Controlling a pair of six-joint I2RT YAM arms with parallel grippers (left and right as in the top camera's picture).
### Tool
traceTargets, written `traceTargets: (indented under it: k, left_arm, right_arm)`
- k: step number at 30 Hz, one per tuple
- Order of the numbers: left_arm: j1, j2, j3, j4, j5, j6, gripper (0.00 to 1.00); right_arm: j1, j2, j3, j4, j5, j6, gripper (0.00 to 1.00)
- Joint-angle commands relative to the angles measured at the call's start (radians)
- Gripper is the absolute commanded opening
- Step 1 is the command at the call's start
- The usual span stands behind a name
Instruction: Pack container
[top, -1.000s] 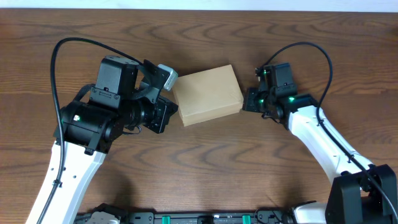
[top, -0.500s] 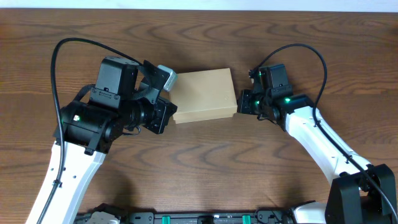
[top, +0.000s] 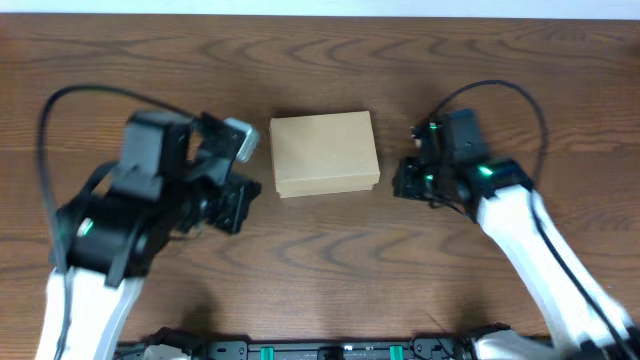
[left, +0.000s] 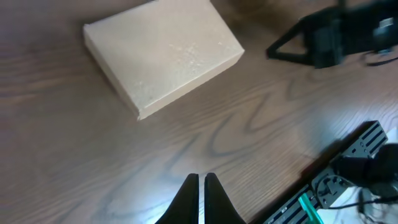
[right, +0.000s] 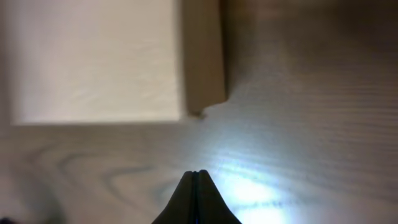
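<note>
I am looking at a plain, unmarked tan container (top: 324, 153) sitting on a dark brown table (top: 320, 262) showing wavy wood grain.

A plain tan cardboard box (top: 325, 153), its lid closed, is lying flat on the wooden counter (top: 320, 270), touching nothing else.

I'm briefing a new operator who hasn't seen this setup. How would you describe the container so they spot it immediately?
On the dark wooden table, look mid-table between the left gripper and the right gripper. The container lies flat there, lid closed, touching neither. Unlike the black grippers flanking it, it is a pale tan, plain cardboard box.
</note>
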Motion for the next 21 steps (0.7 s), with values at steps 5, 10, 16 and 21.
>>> traceTargets:
  k: [5,10,16,21]
  left_arm:
    - [0.006,-0.241,-0.001,-0.109,0.001,0.075,0.06]
    - [0.006,-0.389,-0.071,-0.162,0.006,0.085,0.06]
    - [0.006,-0.548,-0.269,-0.117,0.091,0.072,0.06]
    - [0.006,-0.581,-0.372,-0.037,0.114,-0.001,0.10]
  right_arm:
    - [0.015,-0.442,0.031,-0.221,0.017,-0.077,0.01]
    - [0.036,-0.731,0.000,-0.381,0.052,-0.072,0.01]
    - [0.036,-1.022,-0.022,-0.499,0.057,-0.054,0.02]
    - [0.036,-1.140,-0.022,-0.525,0.057,-0.035,0.11]
